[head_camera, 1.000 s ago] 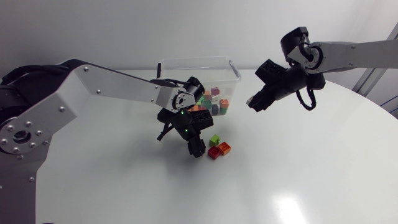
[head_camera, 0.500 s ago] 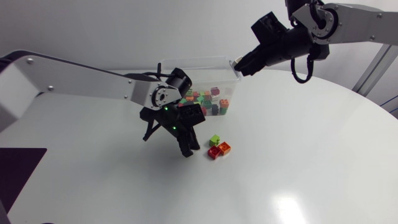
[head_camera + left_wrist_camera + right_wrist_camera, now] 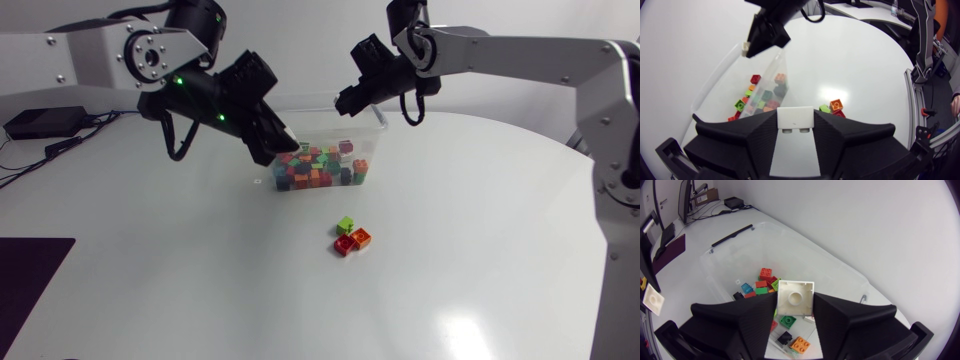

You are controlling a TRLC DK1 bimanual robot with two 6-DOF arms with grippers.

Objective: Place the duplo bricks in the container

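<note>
left gripper (image 3: 278,143) pinching white brick (image 3: 795,120), above container (image 3: 376,140) left end | right gripper (image 3: 347,102) pinching other white brick (image 3: 796,297), above container | sorted bricks (image 3: 315,170) inside container | loose bricks (image 3: 360,237) on table near container

Both arms are raised and angled inward; the left pincer (image 3: 275,145) clamps a flat white brick (image 3: 795,120), the right pincer (image 3: 346,102) a square white brick (image 3: 795,297).
</note>
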